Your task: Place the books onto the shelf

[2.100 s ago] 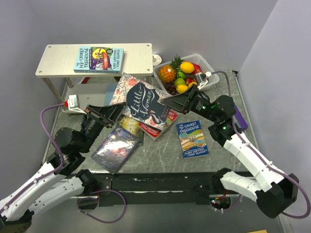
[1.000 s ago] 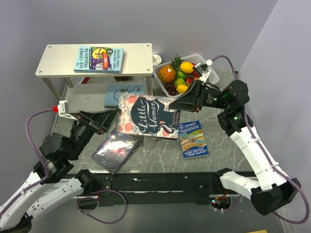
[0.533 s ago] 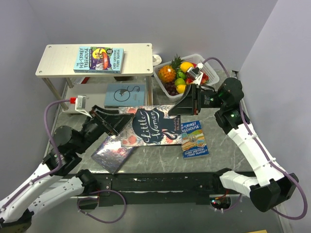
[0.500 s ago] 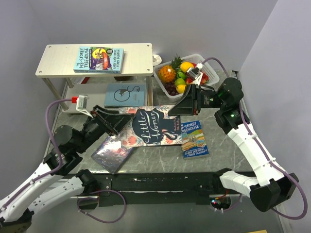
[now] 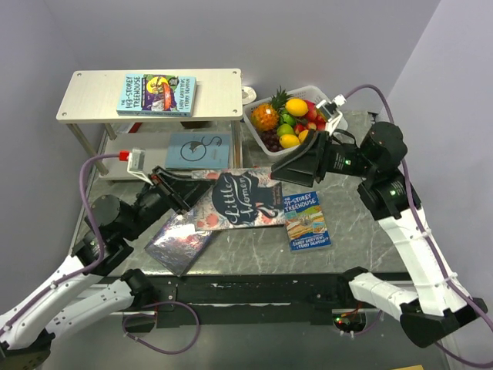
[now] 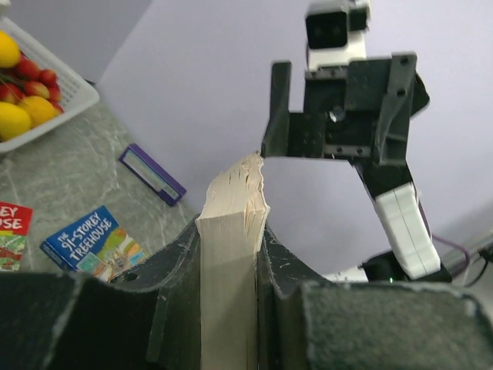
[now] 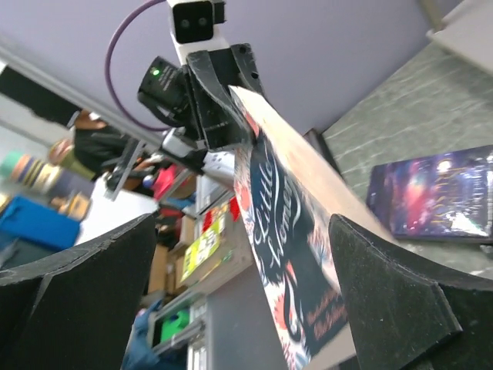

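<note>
Firmly, the left hand (image 5: 182,196) clamps the floral, dark-centred Little Women paperback (image 5: 243,202); the right hand (image 5: 288,167) gapes empty.

Treehouse book (image 5: 156,94) on shelf (image 5: 92,96), Little Women (image 5: 239,202) before it, fruit basket (image 5: 256,126) right

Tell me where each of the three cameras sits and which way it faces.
Top external: above and behind the arms, looking down on the table, shelf and Little Women book; both arms show.
Left wrist: on the left arm, looking along the book's page edge, clamped in the left end effector, toward the right end effector.
Right wrist: on the right arm, looking between its wide-open fingers at the cover.
Shared: both wrist views show that book and the opposite arm.
</note>
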### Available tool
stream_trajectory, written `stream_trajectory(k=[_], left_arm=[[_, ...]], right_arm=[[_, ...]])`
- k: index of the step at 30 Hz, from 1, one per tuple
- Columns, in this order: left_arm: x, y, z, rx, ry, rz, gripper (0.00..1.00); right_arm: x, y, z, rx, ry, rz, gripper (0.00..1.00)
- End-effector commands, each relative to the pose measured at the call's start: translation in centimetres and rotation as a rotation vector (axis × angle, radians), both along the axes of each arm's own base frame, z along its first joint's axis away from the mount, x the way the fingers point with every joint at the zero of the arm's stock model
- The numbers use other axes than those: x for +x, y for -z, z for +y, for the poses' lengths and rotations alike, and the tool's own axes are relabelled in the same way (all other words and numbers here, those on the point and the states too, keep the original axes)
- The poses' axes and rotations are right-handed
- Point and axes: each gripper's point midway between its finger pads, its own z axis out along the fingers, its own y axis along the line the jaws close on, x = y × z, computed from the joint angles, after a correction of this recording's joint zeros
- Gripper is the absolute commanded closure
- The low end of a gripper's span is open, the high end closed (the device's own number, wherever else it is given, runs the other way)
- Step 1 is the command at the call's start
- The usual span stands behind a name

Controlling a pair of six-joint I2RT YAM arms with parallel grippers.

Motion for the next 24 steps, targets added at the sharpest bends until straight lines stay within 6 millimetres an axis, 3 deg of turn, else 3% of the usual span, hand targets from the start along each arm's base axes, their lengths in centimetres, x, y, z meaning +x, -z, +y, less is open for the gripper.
stream_trajectory(k=[1, 7, 15, 19, 20, 23, 24], left_arm=[[-0.4, -7.4, 4.3, -0.264, -0.125, -0.092, 0.99], [-0.3, -8.9, 5.7, -0.329, -0.178, -0.126, 0.99], [-1.0, -10.3, 5.0, -0.33, -0.127, -0.158, 0.99], [-0.8, -10.1, 4.7, -0.326, -0.122, -0.149, 0.99], [-0.8, -10.1, 4.7, -0.327, -0.122, -0.15, 0.99], [-0.6, -10.0, 4.5, -0.326, -0.124, -0.148, 0.99], [-0.6, -10.1, 4.4, -0.317, -0.122, -0.15, 0.99]], right_arm=[[1.5, 1.4, -0.7, -0.036, 0.149, -0.01, 0.0], [1.6, 2.9, -1.3, -0.017, 0.216, 0.015, 0.0], [2.1, 3.7, -0.5, 0.018, 0.17, 0.06, 0.0], [1.3, 2.9, 0.1, 0.074, 0.079, 0.044, 0.01], [1.4, 2.8, 0.3, 0.084, 0.058, 0.037, 0.05], [1.0, 3.0, 0.8, 0.085, -0.021, 0.057, 0.28], [0.7, 2.9, 0.9, 0.093, -0.041, 0.072, 0.46]])
